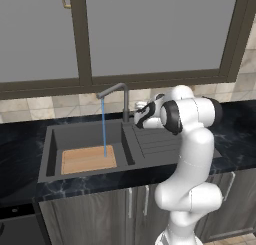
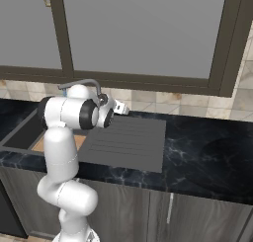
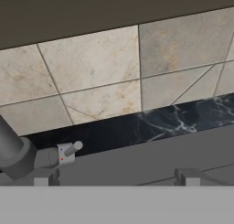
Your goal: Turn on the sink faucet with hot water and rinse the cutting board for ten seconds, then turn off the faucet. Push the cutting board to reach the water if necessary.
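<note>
The dark grey sink faucet [image 1: 124, 101] stands behind the sink [image 1: 49, 151], its spout reaching left over the basin. The water [image 1: 103, 126] falls as a thin blue stream from the spout onto the right end of the tan cutting board [image 1: 89, 159], which lies flat on the basin floor. My gripper [image 1: 138, 108] hovers just right of the faucet post, above the back of the drainboard. In the hand view the faucet base [image 3: 13, 153] and its small side lever [image 3: 68, 151] sit at lower left. The gripper [image 3: 116, 177] is open, fingertips [image 3: 45, 177] wide apart with nothing between them.
The ribbed drainboard [image 2: 126, 142] adjoins the basin on the right. Black marbled countertop [image 2: 207, 147] runs around the sink. A tiled backsplash [image 3: 100, 77] and window frame [image 1: 125, 80] rise close behind the faucet. Cabinet doors [image 1: 90, 214] are below.
</note>
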